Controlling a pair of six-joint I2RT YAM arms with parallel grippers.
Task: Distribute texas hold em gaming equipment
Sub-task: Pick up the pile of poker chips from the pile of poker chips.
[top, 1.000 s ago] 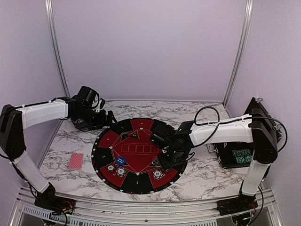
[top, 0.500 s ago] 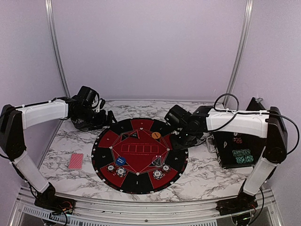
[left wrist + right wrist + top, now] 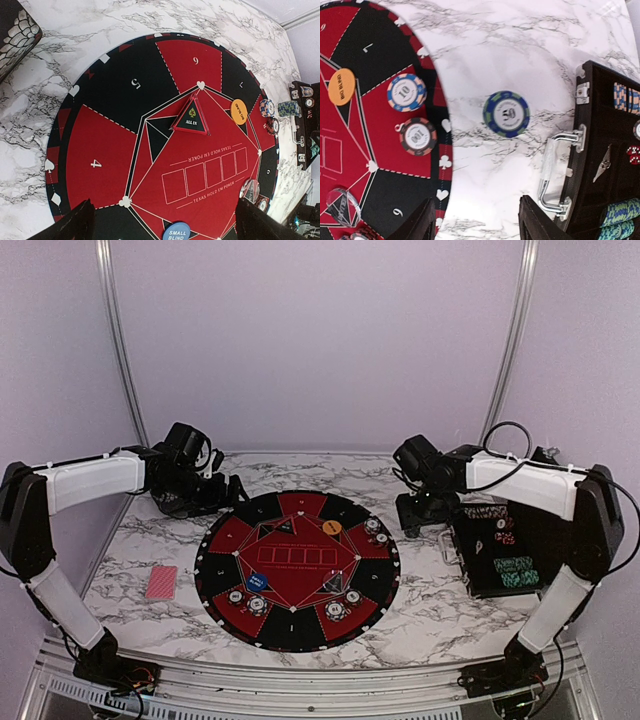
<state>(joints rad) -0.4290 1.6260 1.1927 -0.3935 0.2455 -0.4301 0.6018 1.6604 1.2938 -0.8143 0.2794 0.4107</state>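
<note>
The left fingers [image 3: 70, 226], spread wide, and the right fingers [image 3: 420, 225], partly open, hold nothing, while a stack of blue-green chips stands on the counter [image 3: 485, 45] just outside the mat [image 3: 380, 50], two striped stacks [image 3: 406, 92] just inside.

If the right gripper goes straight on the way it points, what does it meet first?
Probably the stack of blue-and-green chips standing on the table between mat and case, ahead of the open right gripper. It could instead meet bare table just short of the stack, since depth is unclear.
</note>
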